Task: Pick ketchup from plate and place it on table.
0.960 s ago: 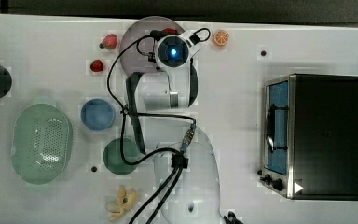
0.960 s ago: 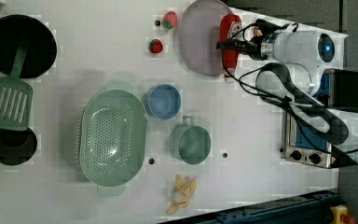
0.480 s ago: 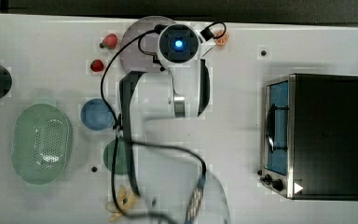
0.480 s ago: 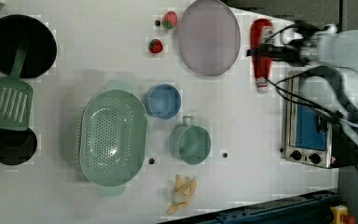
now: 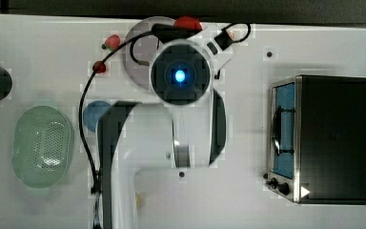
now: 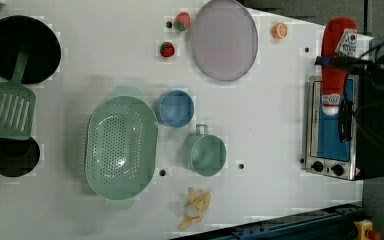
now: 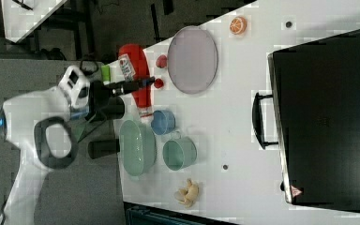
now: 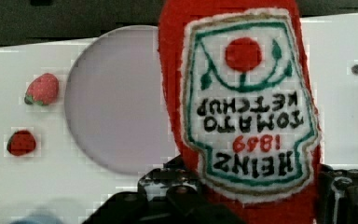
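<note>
Top view: the white robot arm (image 5: pixel 190 138) rises straight toward the camera, its round wrist with a blue light covering much of the large flat mauve-grey plate (image 5: pixel 140 43). A sliver of the soft red ketchup bottle (image 5: pixel 187 22) peeks out beyond the wrist, at the far edge of the white table (image 5: pixel 324 43). A small blue bowl (image 5: pixel 93 114) is half hidden by the arm, and the pale green perforated colander (image 5: pixel 43 145) sits empty at the top view's left.

Left view: here the ketchup bottle (image 6: pixel 337 65) hangs in the air, lifted clear of the plate (image 6: pixel 223 46), which lies bare. The black gripper (image 6: pixel 340 62) clamps across the bottle's middle, whitish cap end pointing to the picture's bottom, over the silver toaster oven (image 6: pixel 337 130) as this camera sees it. The blue bowl (image 6: pixel 174 108), green mug (image 6: pixel 205 154) and colander (image 6: pixel 121 147) are all empty.

Right view: the arm (image 7: pixel 37 136) is folded high, forearm reaching out level, gripper (image 7: pixel 138 83) pinching the bottle (image 7: pixel 138 77) well above the table, off the plate (image 7: pixel 192 59) toward the right view's left. Two small red strawberries (image 7: pixel 160 71) lie beside the plate's rim.

Wrist view: the bottle's stitched label (image 8: pixel 247 102) looms close, held between the dark fingers (image 8: pixel 340 191); the empty plate (image 8: pixel 116 98) lies behind it.
</note>
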`<state>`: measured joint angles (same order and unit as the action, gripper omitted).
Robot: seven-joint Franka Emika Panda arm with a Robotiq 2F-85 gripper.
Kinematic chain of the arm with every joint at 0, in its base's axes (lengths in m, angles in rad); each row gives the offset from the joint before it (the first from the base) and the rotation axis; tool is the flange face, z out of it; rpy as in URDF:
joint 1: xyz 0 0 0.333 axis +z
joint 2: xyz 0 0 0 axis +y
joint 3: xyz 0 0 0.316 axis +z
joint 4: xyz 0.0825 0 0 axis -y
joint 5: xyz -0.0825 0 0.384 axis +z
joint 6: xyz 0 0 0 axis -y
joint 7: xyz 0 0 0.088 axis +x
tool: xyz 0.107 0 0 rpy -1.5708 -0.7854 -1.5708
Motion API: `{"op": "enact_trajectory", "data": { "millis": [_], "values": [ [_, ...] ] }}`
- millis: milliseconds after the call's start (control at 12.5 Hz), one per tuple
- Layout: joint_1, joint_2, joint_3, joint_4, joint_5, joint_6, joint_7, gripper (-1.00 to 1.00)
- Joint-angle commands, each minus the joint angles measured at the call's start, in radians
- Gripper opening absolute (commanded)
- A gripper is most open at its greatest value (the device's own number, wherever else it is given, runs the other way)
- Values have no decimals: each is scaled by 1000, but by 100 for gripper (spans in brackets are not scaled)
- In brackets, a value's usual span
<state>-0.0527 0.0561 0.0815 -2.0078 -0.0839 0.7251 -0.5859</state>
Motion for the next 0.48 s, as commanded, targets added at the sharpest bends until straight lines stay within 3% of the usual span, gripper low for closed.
{"op": "enact_trajectory", "data": {
  "millis": [80,480],
  "values": [
    [-28,26,-14,-147,6,-33,11,23],
    [-39,56,-48,-256,60,-16,124,23]
  ]
}}
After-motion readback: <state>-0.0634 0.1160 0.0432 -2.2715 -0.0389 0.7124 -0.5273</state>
